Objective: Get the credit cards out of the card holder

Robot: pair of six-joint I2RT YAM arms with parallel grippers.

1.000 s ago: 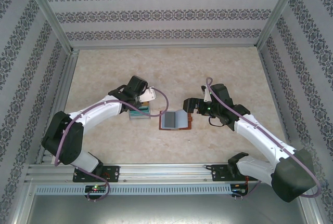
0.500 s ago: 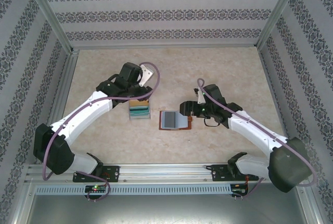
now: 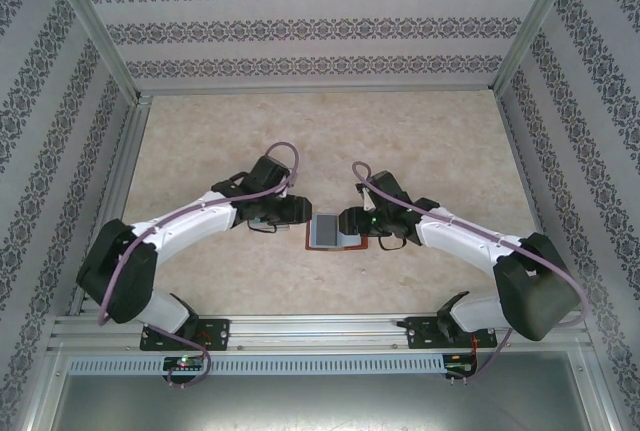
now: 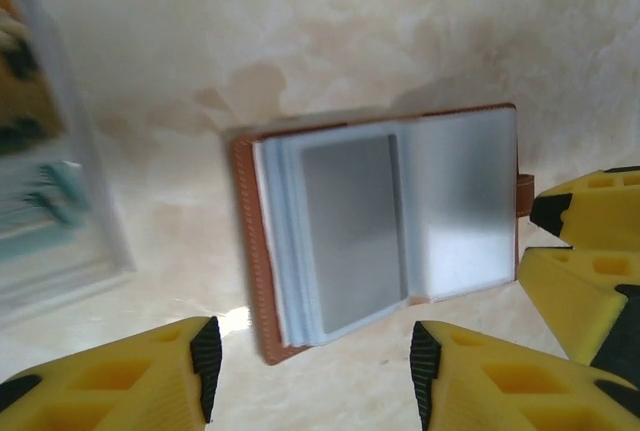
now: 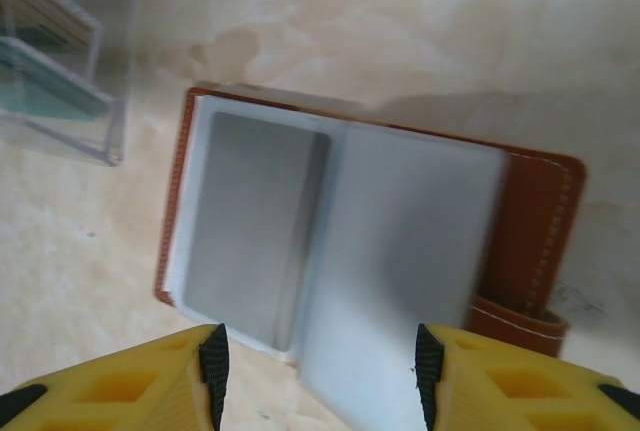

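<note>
The card holder (image 3: 332,232) lies spread open on the table, brown leather outside, blue-grey sleeves inside. A grey credit card (image 4: 350,231) sits in its left-hand sleeve, also visible in the right wrist view as the credit card (image 5: 250,231). My left gripper (image 3: 300,216) hovers at the holder's left edge, and the left wrist view shows the gripper (image 4: 312,376) open with the holder framed between its fingers. My right gripper (image 3: 350,223) hangs over the holder's right side. This gripper (image 5: 320,376) is open, its fingers straddling the near edge of the right-hand sleeve (image 5: 410,251) without gripping it.
A clear plastic tray (image 4: 50,201) of teal and dark cards stands just left of the card holder (image 4: 380,221); the same tray (image 5: 60,61) shows at the upper left of the right wrist view. The right gripper's yellow fingers (image 4: 580,251) crowd the holder's snap-tab side. Patterned walls enclose the table.
The left arm swung from the clear tray down to the holder's left edge. The right gripper moved left over the holder and its jaws narrowed. The holder has not moved.
</note>
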